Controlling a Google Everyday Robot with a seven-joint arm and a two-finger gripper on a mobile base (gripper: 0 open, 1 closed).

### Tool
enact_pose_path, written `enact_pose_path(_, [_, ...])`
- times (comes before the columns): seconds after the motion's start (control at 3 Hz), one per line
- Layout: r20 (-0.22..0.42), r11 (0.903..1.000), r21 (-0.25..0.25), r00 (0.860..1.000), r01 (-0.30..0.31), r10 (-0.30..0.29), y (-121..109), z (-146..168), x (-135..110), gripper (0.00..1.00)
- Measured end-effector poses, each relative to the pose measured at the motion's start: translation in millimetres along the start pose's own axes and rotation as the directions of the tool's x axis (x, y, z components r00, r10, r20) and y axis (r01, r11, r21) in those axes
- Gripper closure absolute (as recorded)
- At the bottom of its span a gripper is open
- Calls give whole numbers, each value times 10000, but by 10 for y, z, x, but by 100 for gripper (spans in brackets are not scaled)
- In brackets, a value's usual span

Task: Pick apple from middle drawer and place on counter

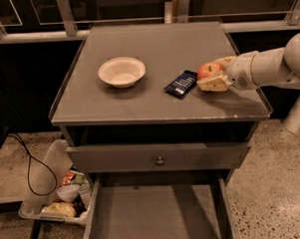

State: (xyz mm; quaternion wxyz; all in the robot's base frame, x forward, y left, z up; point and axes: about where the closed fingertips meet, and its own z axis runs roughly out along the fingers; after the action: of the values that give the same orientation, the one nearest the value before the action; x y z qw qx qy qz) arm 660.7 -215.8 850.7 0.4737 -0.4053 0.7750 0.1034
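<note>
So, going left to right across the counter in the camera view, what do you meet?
Cream bowl → dark snack packet → apple, between the opening fingers of the gripper at the right side of the counter.

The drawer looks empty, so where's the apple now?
In the camera view, the apple is between the opening jaws of the gripper, over the right side of the counter, just right of the dark blue packet.
</note>
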Motion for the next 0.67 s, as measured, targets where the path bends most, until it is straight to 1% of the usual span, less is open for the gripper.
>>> enact_pose_path(0.67, [-6, 10000, -4, 10000, -1, 1, -4, -9, -19, 37])
